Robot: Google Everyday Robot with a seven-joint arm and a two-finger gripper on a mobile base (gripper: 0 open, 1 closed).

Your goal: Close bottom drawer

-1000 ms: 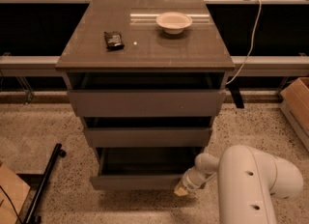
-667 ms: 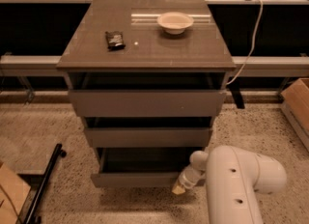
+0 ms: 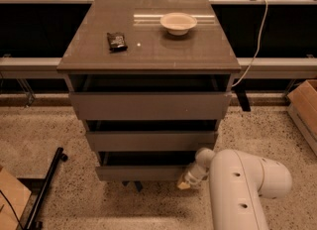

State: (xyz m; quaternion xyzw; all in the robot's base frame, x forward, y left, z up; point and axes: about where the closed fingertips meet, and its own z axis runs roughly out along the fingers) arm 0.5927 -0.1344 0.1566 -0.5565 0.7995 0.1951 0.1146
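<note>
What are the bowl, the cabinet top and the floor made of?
The bowl looks like pale matte ceramic or plastic; I cannot tell which. The cabinet top seems glossy grey laminate or glass: it reflects a light streak. The floor looks like speckled terrazzo. The gripper sits by the front corner of the bottom drawer, whose front looks matte grey.

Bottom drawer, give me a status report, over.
Pincer low, at right end of the bottom drawer front. Drawer part open, front proud of middle drawer. No obstruction made out.
</note>
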